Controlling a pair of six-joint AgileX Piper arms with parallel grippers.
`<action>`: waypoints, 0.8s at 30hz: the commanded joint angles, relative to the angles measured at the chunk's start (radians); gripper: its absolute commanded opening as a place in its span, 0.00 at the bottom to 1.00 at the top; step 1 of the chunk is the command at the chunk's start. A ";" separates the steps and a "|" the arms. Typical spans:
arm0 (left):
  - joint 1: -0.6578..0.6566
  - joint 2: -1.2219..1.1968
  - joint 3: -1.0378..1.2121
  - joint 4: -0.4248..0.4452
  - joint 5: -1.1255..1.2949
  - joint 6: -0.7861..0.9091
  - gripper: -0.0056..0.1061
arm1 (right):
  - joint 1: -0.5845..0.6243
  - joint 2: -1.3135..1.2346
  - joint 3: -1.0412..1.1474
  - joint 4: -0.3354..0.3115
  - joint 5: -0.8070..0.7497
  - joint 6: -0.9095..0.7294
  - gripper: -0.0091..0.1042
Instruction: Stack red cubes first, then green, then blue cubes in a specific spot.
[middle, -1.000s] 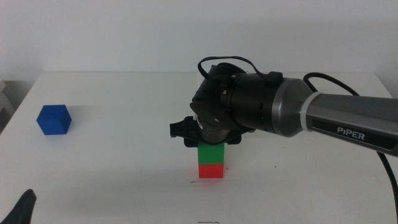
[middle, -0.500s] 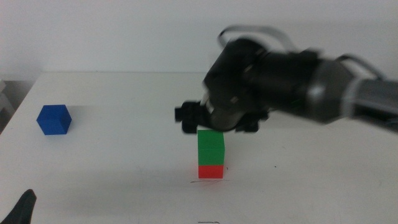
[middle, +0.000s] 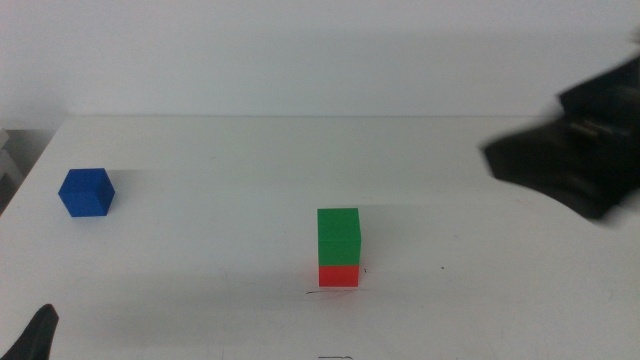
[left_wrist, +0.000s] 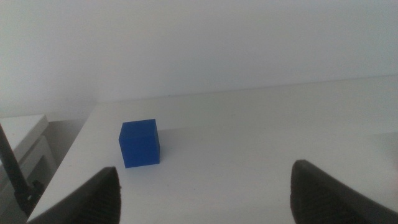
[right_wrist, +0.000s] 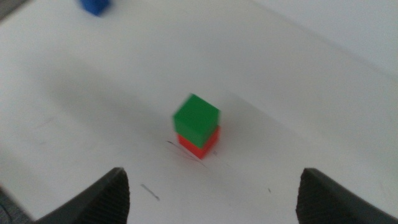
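Note:
The green cube (middle: 339, 237) sits squarely on the red cube (middle: 339, 275) at the table's middle front; the right wrist view shows the same pair, green (right_wrist: 196, 116) over red (right_wrist: 200, 143). The blue cube (middle: 86, 192) rests alone at the far left, also seen in the left wrist view (left_wrist: 140, 144). My right gripper (middle: 575, 165) is a dark blur at the right edge, well away from the stack; its jaws (right_wrist: 211, 186) stand open and empty. My left gripper (left_wrist: 205, 186) waits open at the bottom left corner (middle: 40, 335), facing the blue cube.
A thin pencil mark (middle: 335, 290) runs along the white table (middle: 200, 260) under the stack. The table's left edge (middle: 25, 175) lies just beyond the blue cube, with a white wall behind.
My right gripper has let go of the green cube, leaving it on the red one, and has pulled back up and to the right. The left arm and blue cube have not moved.

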 joint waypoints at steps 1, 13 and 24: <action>-0.005 -0.026 -0.001 -0.009 -0.079 -0.002 0.89 | -0.016 -0.120 0.044 0.075 -0.121 -0.146 0.77; -0.005 -0.026 -0.001 -0.009 -0.079 -0.002 0.89 | -0.094 -0.295 0.165 0.130 -0.188 -0.286 0.77; -0.005 -0.026 -0.001 -0.009 -0.079 -0.002 0.89 | -0.094 -0.294 0.165 0.129 -0.249 -0.293 0.77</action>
